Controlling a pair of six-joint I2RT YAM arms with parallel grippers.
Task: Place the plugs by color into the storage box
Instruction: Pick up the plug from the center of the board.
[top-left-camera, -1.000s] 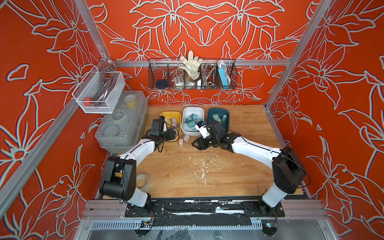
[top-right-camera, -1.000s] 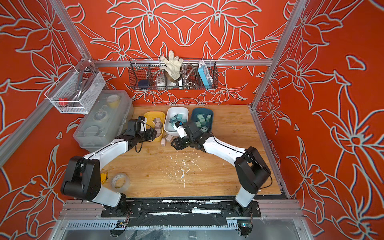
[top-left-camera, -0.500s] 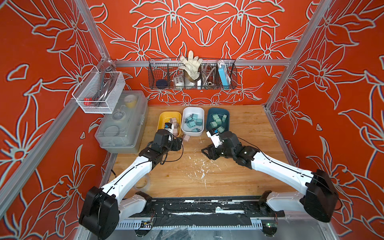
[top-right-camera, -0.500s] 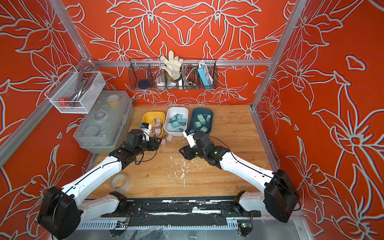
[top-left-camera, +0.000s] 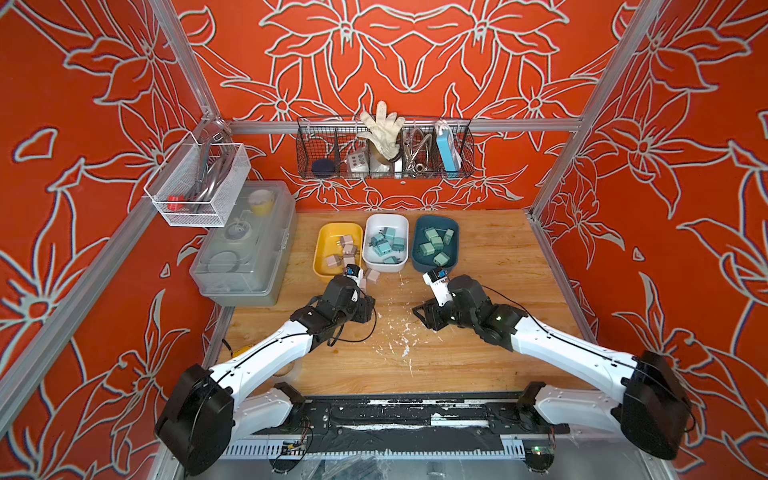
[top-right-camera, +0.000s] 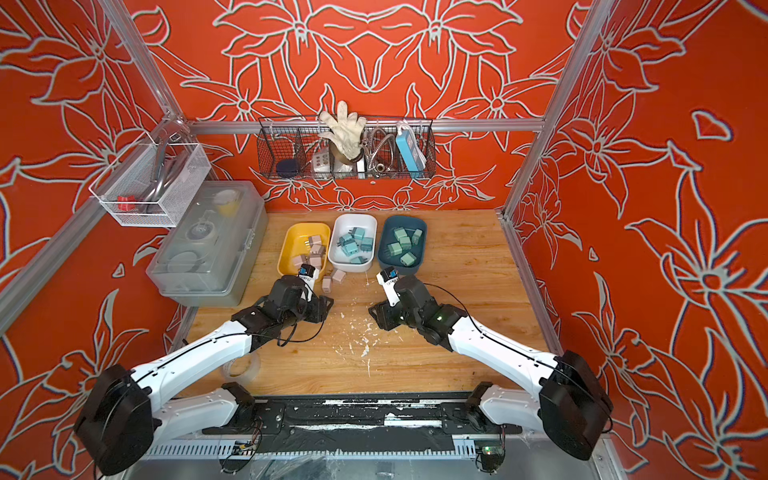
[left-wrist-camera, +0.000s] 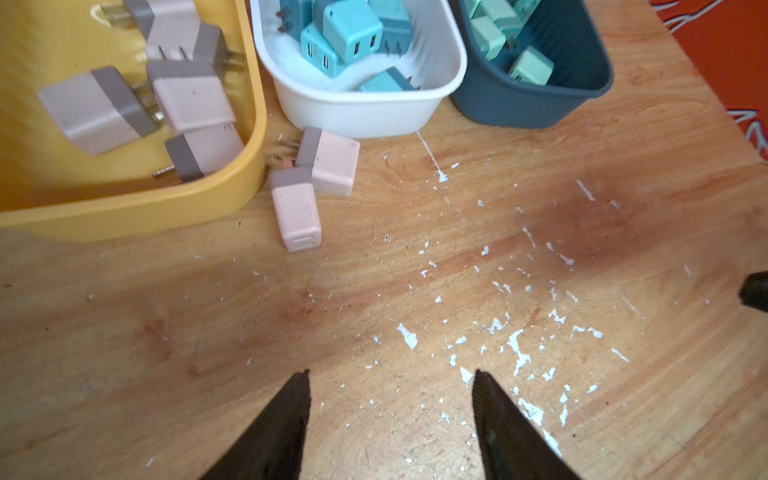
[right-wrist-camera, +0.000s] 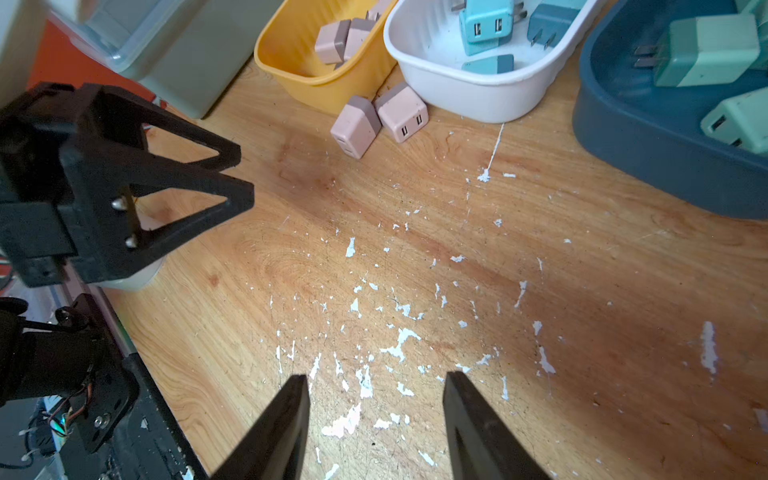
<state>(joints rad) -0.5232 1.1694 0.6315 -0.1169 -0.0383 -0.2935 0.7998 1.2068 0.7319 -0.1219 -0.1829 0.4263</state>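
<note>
My left gripper (left-wrist-camera: 391, 374) and right gripper (right-wrist-camera: 376, 376) stand apart and empty. Two pink plugs (left-wrist-camera: 295, 212) lie touching on the counter (left-wrist-camera: 166, 311), ahead of the left gripper and beside the yellow bin (left-wrist-camera: 124, 212). I judge them light, rigid and slick, so grip the flat sides, not the prongs.

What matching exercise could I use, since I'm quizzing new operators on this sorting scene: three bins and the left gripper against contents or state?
Column one: 1 yellow bin; 2 white bin; 3 dark blue bin; 4 left gripper.
Column two: A mint green plugs; B open, empty; C pink plugs; D light blue plugs.
Pairs: 1-C; 2-D; 3-A; 4-B.
</note>
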